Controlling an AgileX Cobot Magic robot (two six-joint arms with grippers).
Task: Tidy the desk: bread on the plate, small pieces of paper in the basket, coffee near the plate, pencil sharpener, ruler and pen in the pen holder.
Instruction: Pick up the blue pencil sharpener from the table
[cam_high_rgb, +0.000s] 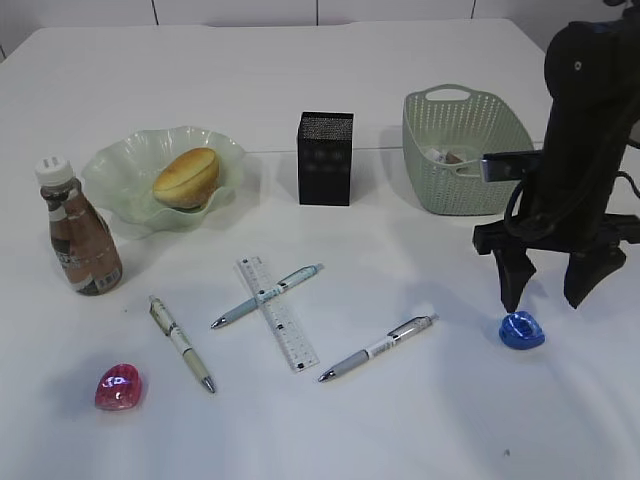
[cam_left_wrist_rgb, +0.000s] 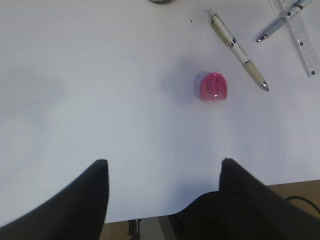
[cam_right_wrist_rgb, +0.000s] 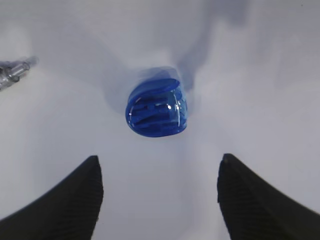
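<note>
The bread lies in the green plate, and the coffee stands to the plate's left. My right gripper hangs open just above a blue pencil sharpener, touching nothing. A pink sharpener lies ahead of my open, empty left gripper. The clear ruler lies under a blue pen. Two more pens lie on the desk. The pen holder stands mid-table.
The green basket stands at the back right, behind my right arm, with small pale scraps inside. The desk's near edge shows right under my left gripper in the left wrist view.
</note>
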